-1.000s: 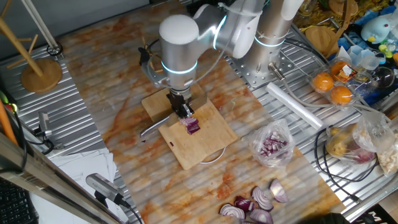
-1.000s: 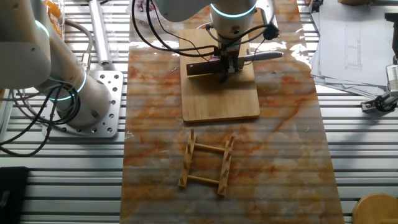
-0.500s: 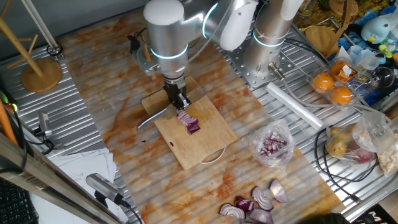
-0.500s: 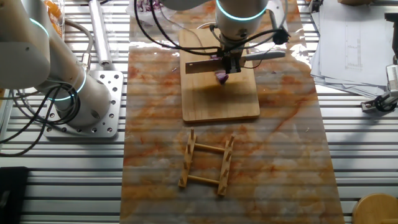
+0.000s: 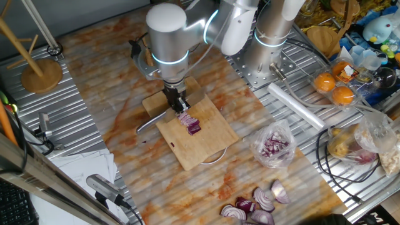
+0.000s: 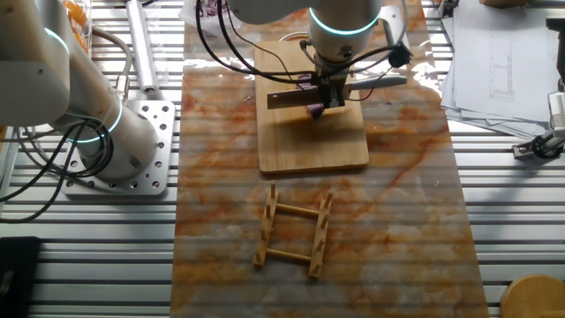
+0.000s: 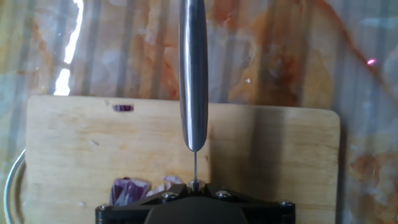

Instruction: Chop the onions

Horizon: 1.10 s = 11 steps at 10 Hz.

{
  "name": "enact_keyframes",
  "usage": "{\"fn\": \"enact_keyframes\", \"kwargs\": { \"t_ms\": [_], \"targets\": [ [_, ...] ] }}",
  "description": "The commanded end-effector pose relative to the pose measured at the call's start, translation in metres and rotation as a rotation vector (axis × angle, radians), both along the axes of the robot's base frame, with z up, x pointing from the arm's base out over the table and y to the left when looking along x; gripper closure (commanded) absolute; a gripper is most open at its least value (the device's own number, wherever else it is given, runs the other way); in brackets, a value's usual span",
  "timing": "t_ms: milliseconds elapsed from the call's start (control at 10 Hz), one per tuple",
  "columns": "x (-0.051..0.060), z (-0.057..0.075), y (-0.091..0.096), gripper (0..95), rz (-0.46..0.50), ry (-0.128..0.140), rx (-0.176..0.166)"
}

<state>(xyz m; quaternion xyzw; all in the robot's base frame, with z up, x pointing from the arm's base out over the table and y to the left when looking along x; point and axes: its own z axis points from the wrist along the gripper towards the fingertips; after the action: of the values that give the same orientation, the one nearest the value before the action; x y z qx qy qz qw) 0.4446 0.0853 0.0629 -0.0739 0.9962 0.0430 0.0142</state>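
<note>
Claw [image 5: 177,103] clenched on silver metal knife [image 7: 193,68], blade over small red-purple onion wedge [image 5: 191,124] on wooden board [image 5: 206,140]; wedge could roll, giving off-centre cut.

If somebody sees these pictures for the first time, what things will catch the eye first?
First the pincer, shut on a knife above the wooden board in the table's middle. Next the small purple onion piece on that board, right by the blade. Then the bigger onion wedges near the table's edge.
</note>
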Motion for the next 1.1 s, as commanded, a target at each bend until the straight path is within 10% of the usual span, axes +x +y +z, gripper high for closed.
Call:
{"fn": "enact_keyframes", "kwargs": {
  "t_ms": [100,1100],
  "targets": [
    [0.002,-0.004,0.000,95.0,0.002,0.005,0.001],
    [0.001,-0.039,0.008,95.0,-0.002,-0.020,-0.014]
  ]
}}
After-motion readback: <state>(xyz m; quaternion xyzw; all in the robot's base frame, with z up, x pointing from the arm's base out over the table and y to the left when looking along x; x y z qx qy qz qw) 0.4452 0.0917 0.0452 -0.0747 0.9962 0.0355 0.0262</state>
